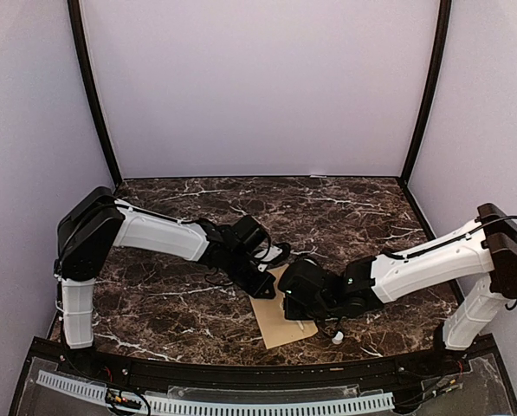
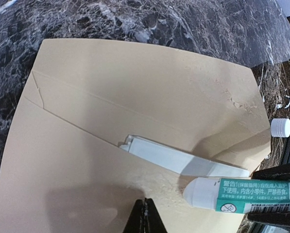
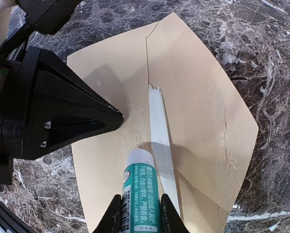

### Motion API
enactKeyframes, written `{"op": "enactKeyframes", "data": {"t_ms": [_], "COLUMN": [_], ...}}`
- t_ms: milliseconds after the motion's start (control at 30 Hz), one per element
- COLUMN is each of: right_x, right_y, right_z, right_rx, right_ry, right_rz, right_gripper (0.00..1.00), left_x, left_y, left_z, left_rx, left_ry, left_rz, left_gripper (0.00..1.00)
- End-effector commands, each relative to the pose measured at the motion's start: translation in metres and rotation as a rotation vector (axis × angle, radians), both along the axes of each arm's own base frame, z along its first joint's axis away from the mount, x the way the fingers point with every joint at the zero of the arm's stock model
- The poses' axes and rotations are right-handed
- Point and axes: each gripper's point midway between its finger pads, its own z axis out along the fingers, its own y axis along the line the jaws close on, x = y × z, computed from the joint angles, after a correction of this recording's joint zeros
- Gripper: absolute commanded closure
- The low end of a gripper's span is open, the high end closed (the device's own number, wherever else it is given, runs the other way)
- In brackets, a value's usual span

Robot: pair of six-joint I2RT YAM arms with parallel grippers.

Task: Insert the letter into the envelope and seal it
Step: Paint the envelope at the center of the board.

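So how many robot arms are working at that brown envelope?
2. The left arm reaches in from the left, shut jaws resting on the envelope; the right arm comes from the right, holding a glue stick over it.

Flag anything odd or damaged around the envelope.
The folded white paper letter pokes out of the mouth of the kraft-brown paper envelope, not fully inside. The open flap has a wrinkled, roughened patch. A small white cap lies loose on the dark marble table, apparently off the green-labelled glue stick in the right pincer.
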Motion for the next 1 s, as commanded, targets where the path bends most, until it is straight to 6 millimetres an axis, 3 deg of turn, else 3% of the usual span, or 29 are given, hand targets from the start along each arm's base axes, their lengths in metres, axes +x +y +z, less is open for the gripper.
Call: {"op": "enactKeyframes", "data": {"t_ms": [0,700,967], "right_x": [0.008,0.028,0.028], "right_y": [-0.007,-0.003,0.006], "right_z": [-0.01,-0.018,-0.014], "right_rx": [-0.021,-0.042,-0.009], "right_ry": [-0.013,-0.056,-0.064], "right_rz": [-0.03,-0.07,-0.037], "right_gripper": [1.0,1.0,1.0], "left_x": [-0.011,-0.011,-0.002], "left_y": [0.012,0.013,0.015], "left_z": [-0.022,-0.025,-0.018], "left_rx": [0.081,0.092,0.104], "left_ry": [0.044,0.051,0.01], "left_rz": [-0.02,-0.021,-0.003], "left_gripper": [0.97,0.99,0.99]}}
